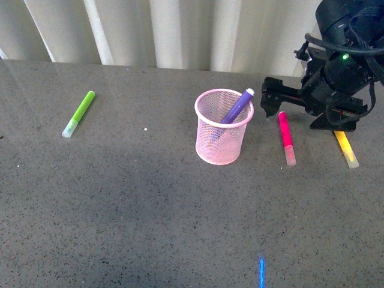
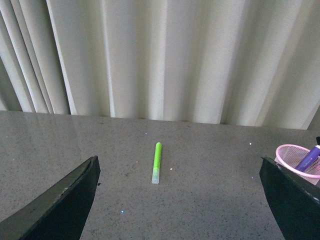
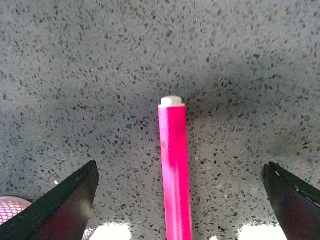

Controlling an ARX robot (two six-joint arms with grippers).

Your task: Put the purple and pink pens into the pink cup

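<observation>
The pink cup (image 1: pixel 219 147) stands upright mid-table, and the purple pen (image 1: pixel 237 107) leans inside it with its pale cap above the rim. To the right of the cup, the pink pen (image 1: pixel 286 137) lies flat on the table. My right gripper (image 1: pixel 271 98) hovers open just behind the pink pen's far end. In the right wrist view the pink pen (image 3: pixel 173 165) lies centred between the spread fingers of the right gripper (image 3: pixel 180 164), untouched. My left gripper (image 2: pixel 178 160) is open and empty, away from the cup (image 2: pixel 287 149) and the purple pen (image 2: pixel 311 157).
A lime-green marker (image 1: pixel 79 113) lies at the far left of the table, ahead of the left gripper (image 2: pixel 157 162). A yellow marker (image 1: pixel 346 148) lies under the right arm, right of the pink pen. Pale curtains hang behind the grey speckled table (image 1: pixel 150 210).
</observation>
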